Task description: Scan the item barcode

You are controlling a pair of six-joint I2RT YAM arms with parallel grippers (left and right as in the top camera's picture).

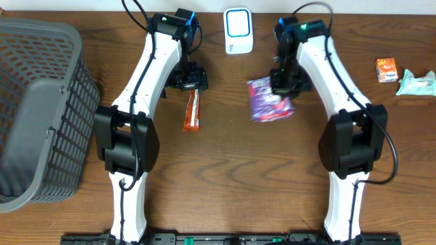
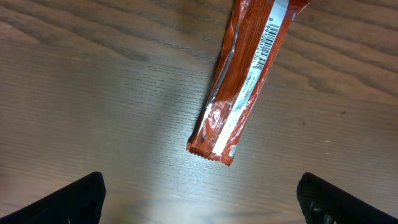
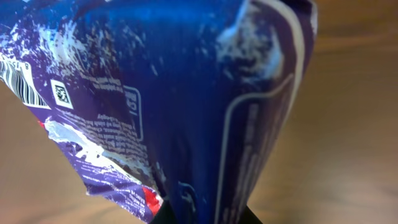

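1. Overhead: a wooden worktop (image 1: pixel 225 177) has a white scanner (image 1: pixel 238 30) at its far edge, between two white arms. The right fingers (image 1: pixel 281 85) are clamped on a purple packet (image 1: pixel 270 100), near the scanner and slightly to its right. The left fingers (image 1: pixel 187 80) stand apart above an orange wrapper (image 1: pixel 193 111). A grey basket (image 1: pixel 41 109) sits far left. A small orange carton (image 1: pixel 386 69) and a pale green packet (image 1: pixel 415 82) lie far right.
2. Left wrist: the orange wrapper (image 2: pixel 245 81) lies flat on the wood with its barcode (image 2: pixel 267 43) facing up. The left fingers (image 2: pixel 74 199) are wide apart, touching nothing.
3. Right wrist: the purple packet (image 3: pixel 186 93) fills the view, pinched at its bottom edge by the right fingers (image 3: pixel 205 216).
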